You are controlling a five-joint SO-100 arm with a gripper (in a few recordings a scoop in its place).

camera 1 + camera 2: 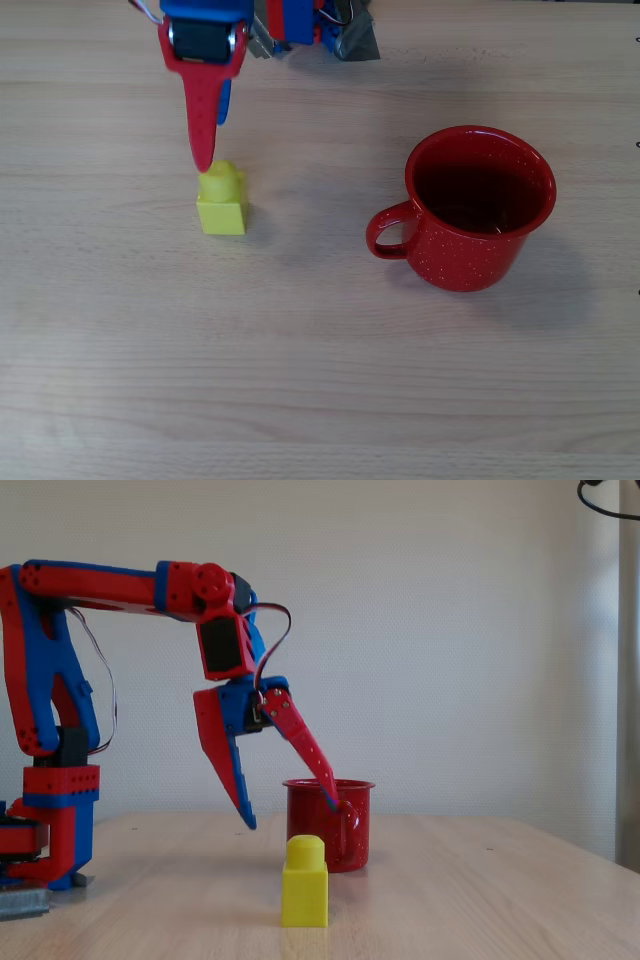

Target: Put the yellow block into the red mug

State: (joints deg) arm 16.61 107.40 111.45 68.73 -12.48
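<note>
The yellow block [304, 881] stands upright on the surface [320, 380], stud up. The gripper [290, 805] hangs above it, jaws spread. The red mug [478, 208] stands upright at right, handle pointing left.

The gripper [285, 815] is seen in red and blue, its long pointed finger [202, 125] plain red, a blue part showing behind it in the overhead view, and black blocks set into the red-and-blue arm [130, 590] above. Just below the red fingertip, the yellow block [222, 200] is coloured a bright, unpatterned yellow. Well to the right of the gripper in the overhead view, the red mug [478, 212] is marked with tiny white speckles on its red outside and a darker red inside, all on a pale wood-grain table [320, 400].
</note>
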